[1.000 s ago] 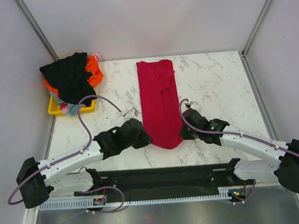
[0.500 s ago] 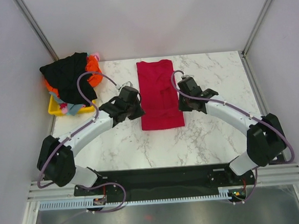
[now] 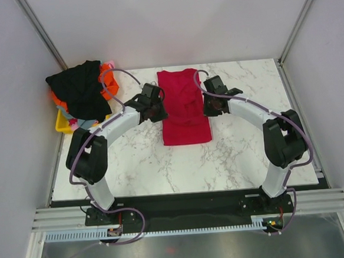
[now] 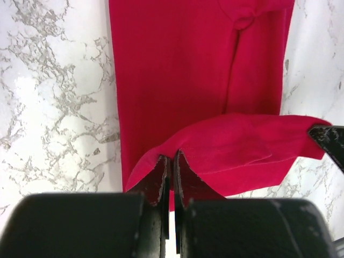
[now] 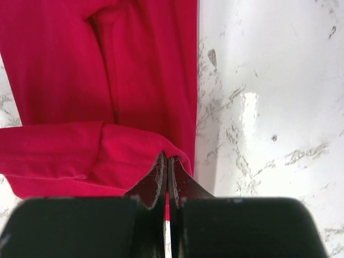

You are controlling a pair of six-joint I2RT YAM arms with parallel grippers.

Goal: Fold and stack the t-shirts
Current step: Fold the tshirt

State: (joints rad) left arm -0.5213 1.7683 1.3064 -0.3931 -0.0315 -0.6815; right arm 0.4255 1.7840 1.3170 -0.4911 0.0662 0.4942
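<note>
Your left tool (image 4: pixel 171 161) is clenched on the left hem corner of the crimson t-shirt (image 3: pixel 184 113), and your right tool (image 5: pixel 165 161) pinches the right hem corner. The shirt lies centre-far on the desk (image 3: pixel 239 154), its hem held up over its middle. The other t-shirts (image 3: pixel 82 91) are heaped far left on the yellow bin (image 3: pixel 61 121).

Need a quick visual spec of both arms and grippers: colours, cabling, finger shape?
Left arm and right arm match: white tubular links, chunky black joint housings. A mauve cable loops loosely along each. Left gripper and right gripper are black, with thin dark fingers tapering to points, edges scuffed pale. No readable markings.
</note>
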